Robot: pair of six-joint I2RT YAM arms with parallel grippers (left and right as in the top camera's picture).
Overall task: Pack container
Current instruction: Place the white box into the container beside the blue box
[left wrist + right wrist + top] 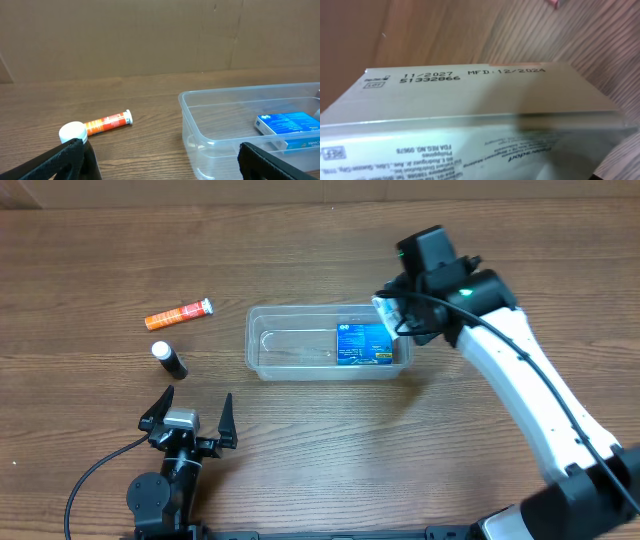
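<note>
Overhead view: the clear plastic container (290, 345), shallow and rectangular with rounded corners and a rim, was seen at the middle of the wood-grain counter (350, 450). A flat blue carton (362, 344) was laid in its right half. The right pincer (395, 315) was poised at the container's right end, apparently closed round a pale printed carton (470, 100), though its fingers were hidden in the wrist view. The left pincer (196, 398) was spread wide and empty, near the front edge. An orange tube (179, 313) and a small dark white-capped bottle (168, 359) were left outside, to the container's left. Packing was judged partly done; next, the pale carton would need lowering beside the blue one and releasing
</note>
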